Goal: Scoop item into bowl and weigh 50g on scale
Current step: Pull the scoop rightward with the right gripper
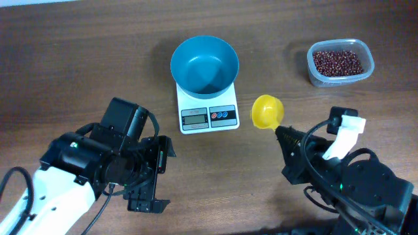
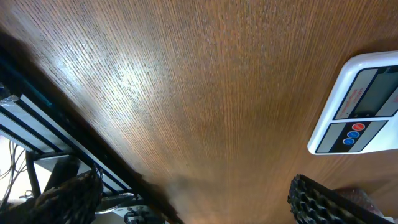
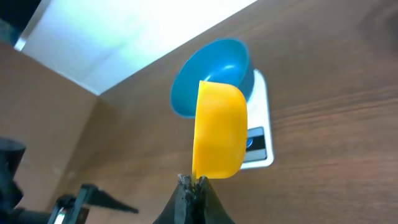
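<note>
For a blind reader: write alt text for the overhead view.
A teal bowl sits empty on a white scale on a wooden table. The right gripper holds a yellow scoop beside the scale; a clear tub of beans stands far right.

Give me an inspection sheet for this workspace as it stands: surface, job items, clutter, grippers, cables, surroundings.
Surface: wooden table, no spilled beans seen.
Job's things: blue bowl stands on the white scale and looks empty; beans sit in the clear tub; yellow scoop looks empty.
Clutter: nothing seen.
Grippers: left gripper open, holding nothing, left of the scale; right gripper shut on the scoop's handle, right of the scale.
Cables: black cables loop over both arms, away from the bowl and tub.
Surroundings: dark frame beyond the table edge in the left wrist view.
</note>
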`<move>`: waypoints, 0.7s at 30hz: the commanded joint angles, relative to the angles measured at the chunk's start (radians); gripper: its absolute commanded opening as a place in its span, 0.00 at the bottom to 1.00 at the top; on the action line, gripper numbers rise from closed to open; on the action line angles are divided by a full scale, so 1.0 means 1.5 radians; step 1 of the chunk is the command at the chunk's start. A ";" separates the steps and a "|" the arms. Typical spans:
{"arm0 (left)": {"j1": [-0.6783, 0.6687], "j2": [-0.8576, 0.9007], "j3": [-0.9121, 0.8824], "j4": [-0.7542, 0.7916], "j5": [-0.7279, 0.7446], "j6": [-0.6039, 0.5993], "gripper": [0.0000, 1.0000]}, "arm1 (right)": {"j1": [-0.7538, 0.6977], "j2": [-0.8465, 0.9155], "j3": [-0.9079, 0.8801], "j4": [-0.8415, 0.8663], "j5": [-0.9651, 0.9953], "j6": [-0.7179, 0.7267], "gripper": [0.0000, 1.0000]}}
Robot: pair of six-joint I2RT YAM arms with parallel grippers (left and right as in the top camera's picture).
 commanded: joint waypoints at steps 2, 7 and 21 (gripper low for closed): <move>-0.003 0.003 0.004 -0.002 -0.014 -0.002 0.99 | -0.003 -0.004 0.012 0.001 0.073 -0.030 0.04; -0.003 0.003 0.004 -0.040 -0.083 -0.002 0.99 | -0.003 -0.004 0.012 0.003 -0.030 -0.024 0.04; -0.003 0.003 0.004 -0.127 -0.124 0.373 0.45 | -0.003 -0.004 0.012 -0.032 -0.132 -0.024 0.04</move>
